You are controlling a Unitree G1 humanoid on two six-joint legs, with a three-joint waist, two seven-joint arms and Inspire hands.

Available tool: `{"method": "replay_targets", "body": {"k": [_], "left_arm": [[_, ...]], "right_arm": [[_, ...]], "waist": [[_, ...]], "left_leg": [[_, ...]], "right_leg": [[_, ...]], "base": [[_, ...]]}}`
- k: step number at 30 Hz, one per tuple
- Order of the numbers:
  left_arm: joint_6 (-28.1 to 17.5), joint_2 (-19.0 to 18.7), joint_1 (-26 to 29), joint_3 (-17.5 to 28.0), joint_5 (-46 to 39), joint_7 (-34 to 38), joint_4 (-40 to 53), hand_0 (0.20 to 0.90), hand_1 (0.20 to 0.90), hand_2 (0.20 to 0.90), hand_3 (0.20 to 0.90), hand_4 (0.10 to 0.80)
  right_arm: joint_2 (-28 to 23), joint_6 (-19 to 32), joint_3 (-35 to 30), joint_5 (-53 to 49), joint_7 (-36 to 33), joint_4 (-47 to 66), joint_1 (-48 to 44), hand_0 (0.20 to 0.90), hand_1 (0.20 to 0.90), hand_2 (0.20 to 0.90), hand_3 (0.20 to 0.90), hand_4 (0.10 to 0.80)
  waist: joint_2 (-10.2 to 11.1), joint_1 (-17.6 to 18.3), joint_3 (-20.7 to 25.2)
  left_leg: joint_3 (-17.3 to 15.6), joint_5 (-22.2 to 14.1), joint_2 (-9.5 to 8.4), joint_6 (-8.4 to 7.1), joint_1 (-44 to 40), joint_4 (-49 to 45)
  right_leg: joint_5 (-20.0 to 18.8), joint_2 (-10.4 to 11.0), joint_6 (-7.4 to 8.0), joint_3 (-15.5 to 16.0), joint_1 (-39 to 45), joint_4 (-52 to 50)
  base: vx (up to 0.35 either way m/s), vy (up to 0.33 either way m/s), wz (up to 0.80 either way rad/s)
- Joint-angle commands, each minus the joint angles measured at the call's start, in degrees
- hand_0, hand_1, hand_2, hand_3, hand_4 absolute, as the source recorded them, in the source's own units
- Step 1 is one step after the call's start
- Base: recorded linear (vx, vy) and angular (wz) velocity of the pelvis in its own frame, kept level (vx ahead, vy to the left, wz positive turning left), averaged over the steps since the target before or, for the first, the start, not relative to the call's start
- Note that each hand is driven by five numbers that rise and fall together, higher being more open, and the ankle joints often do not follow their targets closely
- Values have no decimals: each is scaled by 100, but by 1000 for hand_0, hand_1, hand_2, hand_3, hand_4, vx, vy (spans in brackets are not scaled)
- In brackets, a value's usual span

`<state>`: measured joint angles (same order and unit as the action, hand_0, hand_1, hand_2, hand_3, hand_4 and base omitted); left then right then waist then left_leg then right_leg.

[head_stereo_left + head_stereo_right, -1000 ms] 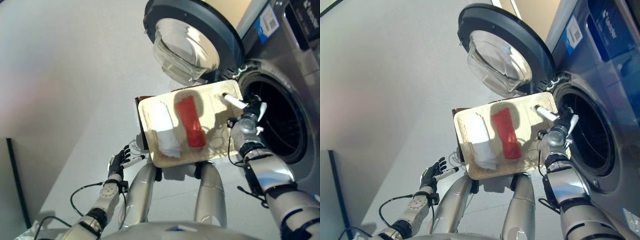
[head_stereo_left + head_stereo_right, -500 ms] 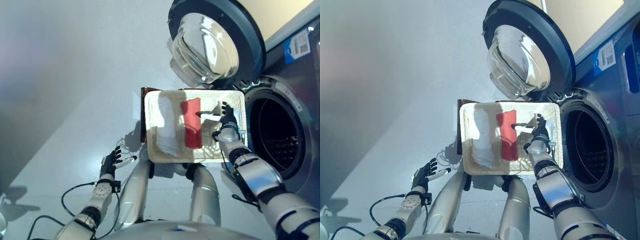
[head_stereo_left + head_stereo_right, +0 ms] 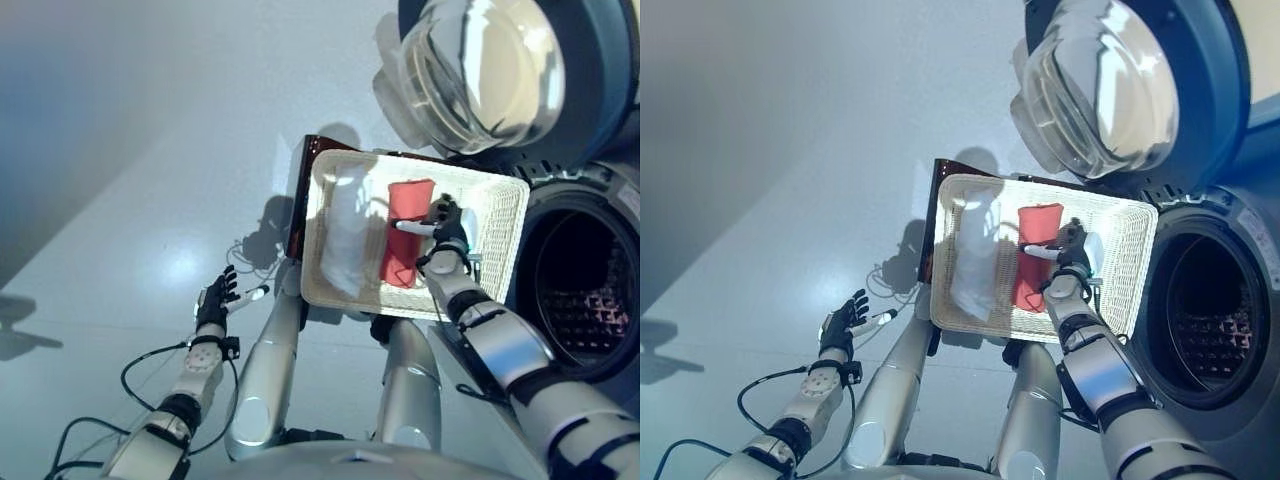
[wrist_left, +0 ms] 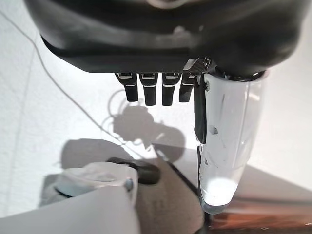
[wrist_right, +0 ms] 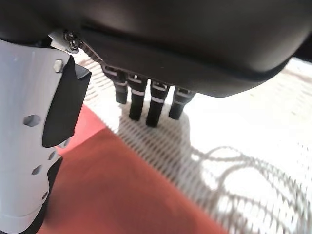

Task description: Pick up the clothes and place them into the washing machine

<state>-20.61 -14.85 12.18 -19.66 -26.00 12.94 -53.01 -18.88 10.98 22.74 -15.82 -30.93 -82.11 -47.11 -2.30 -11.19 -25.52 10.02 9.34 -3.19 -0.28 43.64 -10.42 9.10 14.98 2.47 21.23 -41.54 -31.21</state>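
My right hand point(image 3: 1072, 245) hangs open above the red cloth point(image 3: 1036, 252) in the basket point(image 3: 1128, 275), left hand point(image 3: 841, 328) open and idle — I judge a shallow pinch could drop it short of the drum point(image 3: 1200, 320).

Washing machine point(image 3: 590, 300) body cut off at right edge; door point(image 3: 510, 70) top cropped above basket point(image 3: 500, 235); drum interior dark, contents unreadable.

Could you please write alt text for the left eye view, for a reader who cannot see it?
The right robot hand hovers open over a red cloth lying beside a white cloth in a cream woven basket. The washing machine stands to the right, its round door swung open. The left robot hand hangs open and empty, low to the left of the basket.
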Motion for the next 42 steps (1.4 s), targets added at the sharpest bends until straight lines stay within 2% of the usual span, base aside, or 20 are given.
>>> {"method": "replay_targets", "body": {"k": [1, 2, 3, 6, 7, 11, 17, 23, 28, 32, 33, 40, 41, 42], "left_arm": [[-313, -151, 9, 223, -213, 341, 405, 900, 900, 900, 900, 800], [-308, -127, 17, 228, -208, 381, 536, 900, 900, 900, 900, 800], [-311, -110, 11, 252, -224, 410, 660, 900, 900, 900, 900, 800], [-317, -83, -62, 286, -209, 434, 833, 900, 900, 900, 900, 800], [-302, -54, -62, 335, -225, 429, 711, 900, 900, 900, 900, 800], [-268, 52, -111, 315, -176, 448, 501, 900, 900, 900, 900, 800], [-143, 147, -314, 160, -56, 375, 182, 900, 900, 900, 900, 800], [-43, 102, -506, 125, 54, 298, 3, 900, 900, 900, 900, 800], [-35, 89, -589, 183, -16, 212, -116, 900, 900, 900, 900, 800], [-73, 96, -643, 242, -119, 118, -262, 900, 900, 900, 900, 800], [-107, 101, -665, 264, -175, 104, -272, 900, 900, 900, 900, 800], [-220, 157, -757, 343, -289, -12, -419, 900, 900, 900, 900, 800], [-222, 182, -726, 326, -286, -21, -504, 900, 900, 900, 900, 800], [-250, 210, -727, 282, -312, -41, -523, 900, 900, 900, 900, 800]], "right_arm": [[-82, -349, 178, 548, 109, -340, -191, 900, 900, 900, 900, 800], [-113, -401, 138, 574, 52, -468, -257, 425, 425, 425, 425, 461], [-132, -485, 111, 644, 2, -553, -272, 200, 200, 200, 200, 300], [-142, -570, 5, 728, -12, -621, -215, 200, 200, 200, 200, 300], [-122, -593, -17, 808, 9, -636, -122, 200, 200, 200, 200, 300], [13, -591, -18, 957, -10, -595, 173, 200, 200, 200, 200, 300], [253, -579, 71, 1063, -21, -542, 526, 200, 200, 200, 200, 300], [-39, -535, -212, 973, -39, -482, 970, 200, 200, 200, 200, 300], [-361, -288, -803, 351, -11, -452, 1312, 200, 200, 200, 200, 300], [-582, 101, -1386, -551, 168, -236, 1525, 200, 200, 200, 200, 300], [-590, 326, -1591, -970, 253, -3, 1594, 200, 200, 200, 200, 300], [-630, 873, -2341, -2413, 557, 454, 1697, 200, 200, 200, 200, 300], [-609, 937, -2441, -2514, 520, 494, 1723, 200, 200, 200, 200, 300], [-524, 1101, -2556, -2868, 641, 674, 1739, 200, 200, 200, 200, 300]], "waist": [[-363, -420, -118], [-425, -452, -118], [-490, -494, -111], [-582, -576, -83], [-637, -617, -66], [-725, -626, -42], [-688, -617, 65], [-531, -464, 167], [-398, -237, 224], [-351, 0, 302], [-333, 91, 326], [-406, 344, 474], [-417, 390, 496], [-450, 434, 479]], "left_leg": [[-215, -551, -304, -293, 641, -737], [-206, -582, -354, -288, 762, -853], [-197, -605, -407, -272, 875, -954], [-174, -664, -484, -231, 1073, -1163], [-157, -720, -541, -180, 1208, -1355], [-107, -783, -647, -132, 1330, -1599], [-7, -725, -637, -154, 1066, -1429], [-1, -615, -463, -226, 478, -1039], [-123, -521, -299, -253, 95, -745], [-259, -480, -197, -258, -190, -516], [-337, -483, -176, -248, -301, -433], [-698, -464, 50, -251, -775, -48], [-743, -450, 78, -251, -833, 0], [-854, -289, 112, -214, -841, 55]], "right_leg": [[-341, 148, 222, -191, -143, 23], [-253, 197, 205, -186, -281, -168], [-180, 241, 191, -163, -383, -349], [-6, 356, 167, -140, -549, -710], [114, 471, 160, -171, -685, -1031], [251, 603, 121, -235, -762, -1352], [290, 596, 111, -93, -427, -1189], [168, 372, 94, -47, 200, -651], [7, 166, 90, -142, 498, -139], [-146, 40, 117, -273, 692, 273], [-220, -4, 136, -345, 732, 407], [-590, -167, 232, -692, 971, 1193], [-661, -190, 254, -748, 1018, 1302], [-892, -218, 227, -764, 1003, 1441]], "base": [[-40, 21, 31], [-24, 30, 35], [-20, 41, 41], [-6, 39, 25], [5, 52, 20], [23, 15, 19], [37, -24, 10], [17, -39, -1], [-3, -17, -19], [5, 9, -31], [10, 52, -29], [12, 33, -47], [-81, 78, -58], [-92, 87, -51]]}}
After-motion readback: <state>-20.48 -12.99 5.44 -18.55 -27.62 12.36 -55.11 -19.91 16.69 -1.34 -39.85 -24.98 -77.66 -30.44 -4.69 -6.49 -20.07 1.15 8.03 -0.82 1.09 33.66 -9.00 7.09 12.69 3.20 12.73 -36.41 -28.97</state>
